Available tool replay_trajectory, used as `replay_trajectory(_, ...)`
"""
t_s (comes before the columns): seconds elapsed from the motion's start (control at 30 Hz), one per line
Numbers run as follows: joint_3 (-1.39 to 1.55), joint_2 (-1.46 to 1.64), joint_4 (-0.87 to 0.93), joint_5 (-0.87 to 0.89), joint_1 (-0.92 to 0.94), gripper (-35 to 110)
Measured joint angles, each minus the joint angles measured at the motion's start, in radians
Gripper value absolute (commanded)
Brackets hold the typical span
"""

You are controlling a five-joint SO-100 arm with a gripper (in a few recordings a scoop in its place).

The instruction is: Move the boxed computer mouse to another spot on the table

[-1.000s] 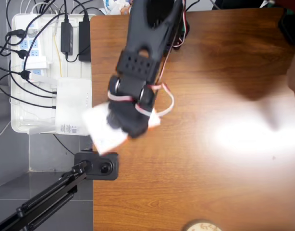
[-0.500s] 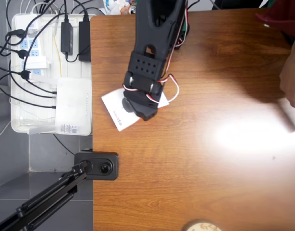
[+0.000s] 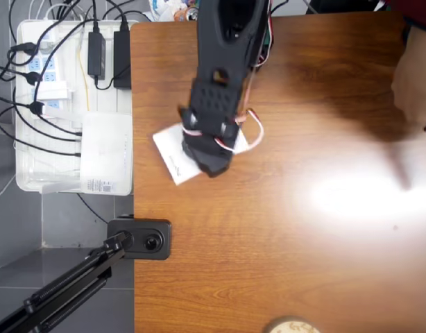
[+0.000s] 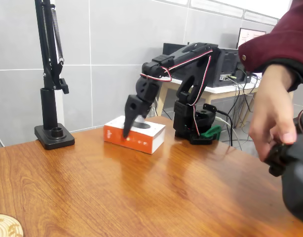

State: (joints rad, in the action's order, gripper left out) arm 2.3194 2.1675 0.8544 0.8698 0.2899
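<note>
The boxed computer mouse (image 3: 171, 157) is a flat white box with an orange-red side (image 4: 136, 140), lying flat on the table (image 3: 303, 243) near its left edge in the overhead view. My black gripper (image 3: 209, 164) reaches down over the box's right half. In the fixed view the gripper (image 4: 127, 131) points steeply down, one finger (image 4: 128, 123) pressed against the box's orange front side; the other finger is hidden behind it. The box rests on the wood (image 4: 141, 197).
A white tray of power strips (image 3: 53, 69) and a white router box (image 3: 105, 152) sit off the table's left edge. A camera stand base (image 3: 140, 239) (image 4: 55, 136) clamps at that edge. A person's hand (image 3: 414, 83) (image 4: 270, 118) is at the right. A round disc (image 3: 289, 326) lies at the near edge.
The box came down from a blurred, tilted position further left and now lies flat, shifted up and right with the gripper. The person's hand moved at the right edge.
</note>
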Motion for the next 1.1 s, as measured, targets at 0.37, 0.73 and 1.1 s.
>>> replay_trajectory(0.37,0.066,0.288,-0.337,0.066,-0.026,0)
replay_trajectory(0.73,0.218,0.609,-1.488,-0.199,-0.17,0)
replay_trajectory(1.1,0.434,0.933,-2.094,-0.626,-0.175,0)
